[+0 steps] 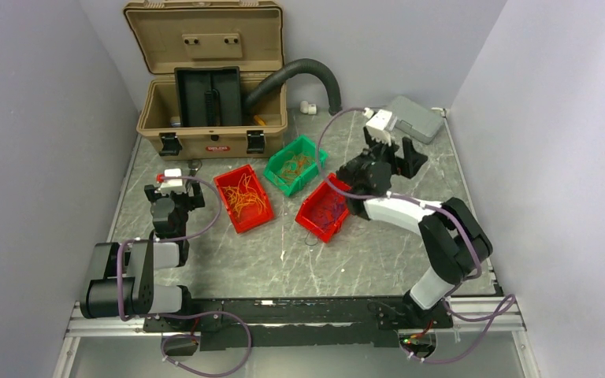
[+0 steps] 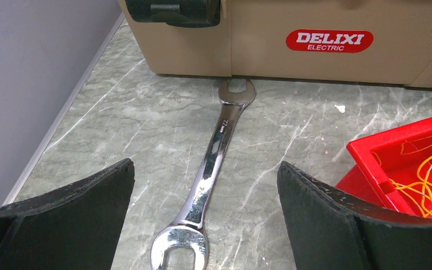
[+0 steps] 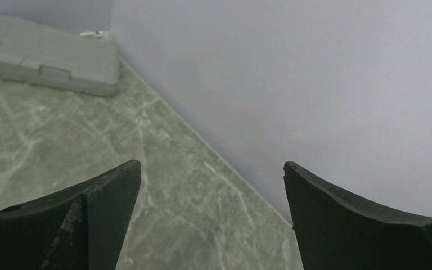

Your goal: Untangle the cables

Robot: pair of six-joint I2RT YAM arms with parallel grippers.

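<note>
The cables (image 1: pixel 246 198) lie loose in two red bins (image 1: pixel 226 203) and a green bin (image 1: pixel 283 153) at the middle of the worktop (image 1: pixel 228 260). The left pincer (image 2: pixel 205 169) gapes empty over a wrench (image 2: pixel 216 146); the right pincer (image 3: pixel 211 169) gapes empty near the wall (image 3: pixel 315 84).

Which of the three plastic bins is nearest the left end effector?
The red rectangular plastic bin of orange wires, leftmost; the green plastic bin and second red plastic bin sit farther right.

The cables (image 1: pixel 246 197) are seen as loose tangled strands: orange ones heaped in the left red bin (image 1: pixel 226 203), yellowish ones in the green bin (image 1: pixel 285 150), dark purple ones in the right red bin (image 1: pixel 311 230).
</note>
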